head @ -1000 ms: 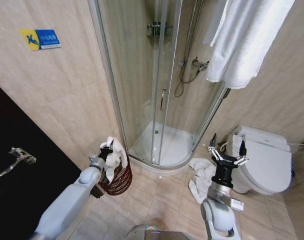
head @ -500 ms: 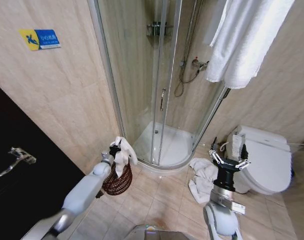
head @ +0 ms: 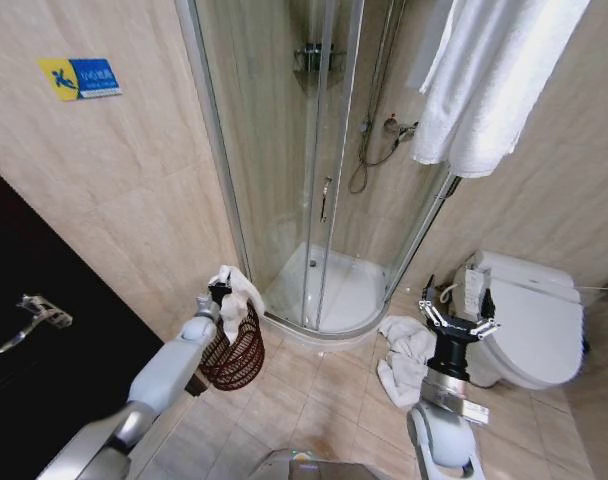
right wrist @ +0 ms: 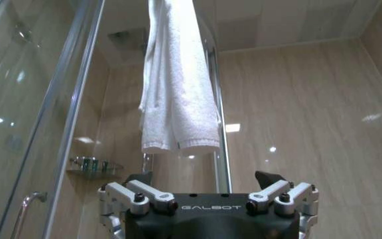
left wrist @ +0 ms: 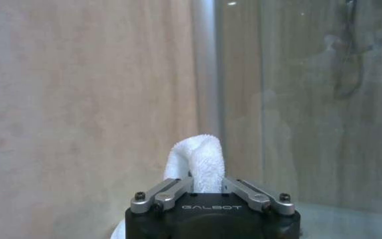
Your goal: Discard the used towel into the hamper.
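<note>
- Left gripper (head: 220,292): clamped on a white towel (head: 236,300); held above the hamper's rim, at the foot of the tiled wall (head: 114,180) beside the shower enclosure (head: 314,200). In the left wrist view the 2 fingers (left wrist: 171,191) press a fold of towel (left wrist: 198,167) between them, the loop of cloth standing up past the fingertips.
- Towel, used: white terry, bunched; drapes from the left gripper down toward the hamper's mouth. Whether its lower end touches the basket is hard to tell from the head view.
- Hamper (head: 234,358): dark reddish-brown woven basket, openwork lattice, sides tapering to a narrower base; stands upright on the floor tiles against the wall, just beside the shower's curved sill.
- Right gripper (head: 454,312): fingers spread wide, holding nothing; raised upright in front of the toilet (head: 529,320), well apart from the hamper.
- Second white towel (head: 402,355): crumpled on the floor between shower and toilet.
- Third white towel (head: 489,80): hanging high on the right.
</note>
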Controlling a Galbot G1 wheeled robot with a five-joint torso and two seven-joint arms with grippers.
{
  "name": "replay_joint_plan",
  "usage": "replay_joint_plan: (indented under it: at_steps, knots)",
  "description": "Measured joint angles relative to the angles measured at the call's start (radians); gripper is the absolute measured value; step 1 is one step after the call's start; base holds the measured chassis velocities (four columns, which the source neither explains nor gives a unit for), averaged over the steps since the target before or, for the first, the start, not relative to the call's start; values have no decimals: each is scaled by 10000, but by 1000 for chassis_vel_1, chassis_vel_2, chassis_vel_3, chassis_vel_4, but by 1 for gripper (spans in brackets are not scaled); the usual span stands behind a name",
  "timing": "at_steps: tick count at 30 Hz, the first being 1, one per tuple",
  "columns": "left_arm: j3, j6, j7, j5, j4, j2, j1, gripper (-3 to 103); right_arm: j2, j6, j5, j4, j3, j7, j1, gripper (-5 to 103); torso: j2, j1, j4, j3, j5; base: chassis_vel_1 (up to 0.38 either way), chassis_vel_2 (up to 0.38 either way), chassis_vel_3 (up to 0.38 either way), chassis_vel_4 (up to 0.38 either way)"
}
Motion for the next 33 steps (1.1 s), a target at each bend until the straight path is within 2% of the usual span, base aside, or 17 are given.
replay_joint_plan:
  at_steps: [6, 9, 16, 24, 27, 33]
  knots:
    - [-131, -112, 132, 210, 176, 154, 167, 3, -35, -1, 65, -5, 24, 0, 32, 100, 0, -2, 0, -1, 2, 0, 0, 0, 0]
    - [-112, -309, 208, 506, 799, -161, 152, 3, -6, 8, 98, -6, 36, -4, 1, 100, 0, -1, 0, 0, -4, 0, 0, 0, 0]
    - [-66, -500, 334, 866, 1416, -645, 25, 3, -55, 22, 128, 42, 119, -7, -99, 100, 0, -1, -2, 0, 0, 0, 0, 0, 0]
    - [-75, -1174, 606, 1662, 3010, -1170, -568, 3, -95, 82, 185, 69, 250, -5, -277, 100, 0, -1, -1, 0, 1, 0, 0, 0, 0]
    - [-228, -1627, 772, 2170, 4423, -1476, -1138, 3, -108, 108, 194, 55, 277, -4, -328, 100, 0, -1, -2, 0, 1, 0, 0, 0, 0]
    - [-452, -1848, 855, 2759, 5527, -1781, -1595, 3, -136, 109, 195, 13, 288, -3, -315, 100, 0, 0, -2, 0, 0, 0, 0, 0, 0]
